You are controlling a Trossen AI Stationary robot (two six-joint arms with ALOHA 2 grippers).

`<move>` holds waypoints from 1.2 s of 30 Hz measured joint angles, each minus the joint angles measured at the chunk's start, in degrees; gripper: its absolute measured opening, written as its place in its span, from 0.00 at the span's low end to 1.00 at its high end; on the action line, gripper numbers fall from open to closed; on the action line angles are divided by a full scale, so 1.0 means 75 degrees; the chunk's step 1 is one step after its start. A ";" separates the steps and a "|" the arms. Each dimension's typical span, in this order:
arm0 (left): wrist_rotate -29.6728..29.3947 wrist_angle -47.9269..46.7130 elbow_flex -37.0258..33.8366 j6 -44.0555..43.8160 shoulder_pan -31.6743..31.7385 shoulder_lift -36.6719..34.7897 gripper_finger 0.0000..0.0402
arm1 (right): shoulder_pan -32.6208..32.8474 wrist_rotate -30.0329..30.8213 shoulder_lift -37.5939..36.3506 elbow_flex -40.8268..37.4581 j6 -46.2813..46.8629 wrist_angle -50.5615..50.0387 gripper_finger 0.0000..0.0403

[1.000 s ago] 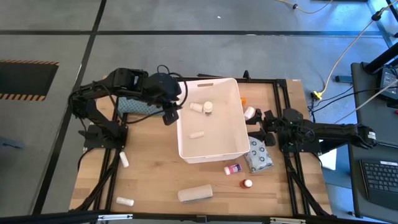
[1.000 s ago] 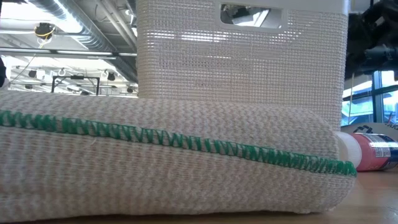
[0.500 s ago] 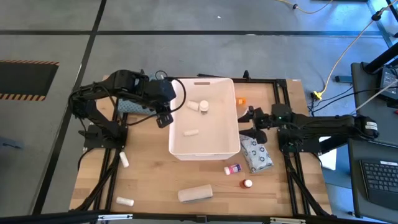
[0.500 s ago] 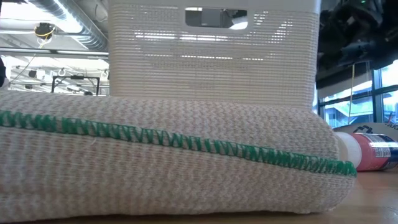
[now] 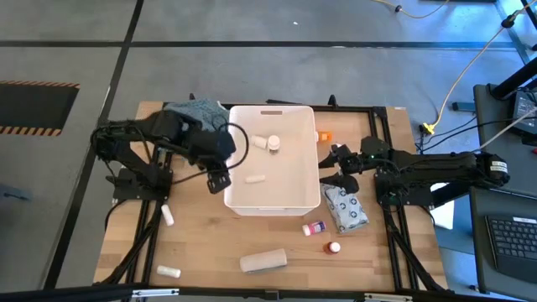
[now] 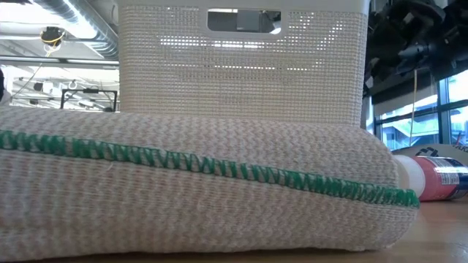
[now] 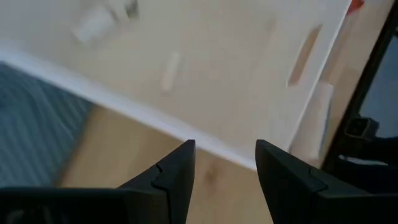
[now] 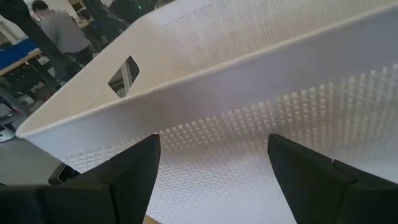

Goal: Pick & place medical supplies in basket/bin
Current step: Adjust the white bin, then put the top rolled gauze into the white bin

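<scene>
A: Biggest first — light wooden table [image 5: 210,243], and on it the white rectangular plastic tub with rounded corners [image 5: 270,204], roughly centre, handle slot at the far short end.

B: L arm?

A: Left gripper [image 5: 220,170] sits right at the tub's left long wall, near the front corner. Wrist view: fingers [image 7: 171,177] apart, nothing between them, tub rim just ahead.

B: And R?

A: Right gripper [image 5: 339,169] just beside the tub's right wall. Fingers [image 8: 134,168] spread wide, nothing held, perforated wall filling the gap.

B: Cloth?

A: Teal-grey patterned cloth [image 5: 198,111] at the table's far-left, behind the L arm.

B: Supplies, big to small pls.

A: Beige woven roll with a green stitch line [image 5: 263,261] lies near the front edge, well apart from the tub; it fills the low view. Grey-patterned white packet [image 5: 346,210] just off the tub's front-right corner, below the R gripper. Inside the tub: one small white roll [image 5: 267,142] touching an upright white-capped bottle, toward the far end, plus a small white tube [image 5: 256,178] mid-floor. On the left, white tube [image 5: 168,215] by the frame and another white tube [image 5: 169,272] at the front-left corner. Tiny pink-labelled bottle [image 5: 315,227] in front of the tub, white-capped red-brown bottle [image 5: 334,247] near it. Small orange item [image 5: 325,135] at the tub's far-right side — can't tell what exactly.
</scene>
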 joint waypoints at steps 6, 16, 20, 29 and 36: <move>0.1116 -0.0010 -0.1368 -0.1376 -0.0666 -0.0039 0.37 | -0.0003 0.0001 0.0000 0.0101 -0.0027 -0.0502 0.74; 0.1417 -0.0009 -0.3868 -0.4920 -0.1543 -0.0032 0.36 | -0.0003 0.0001 0.0000 0.0103 0.0002 -0.0511 0.74; 0.1838 -0.0006 -0.4838 -0.5724 -0.1924 -0.0032 0.36 | -0.0003 0.0001 0.0000 0.0103 0.0002 -0.0519 0.74; 0.2057 -0.0016 -0.6267 -0.7471 -0.2762 -0.0032 0.36 | -0.0003 0.0001 0.0000 0.0103 0.0034 -0.0522 0.74; 0.2058 -0.0009 -0.6357 -0.7952 -0.3154 -0.0032 0.36 | -0.0006 0.0004 0.0000 0.0103 0.0214 -0.0499 0.74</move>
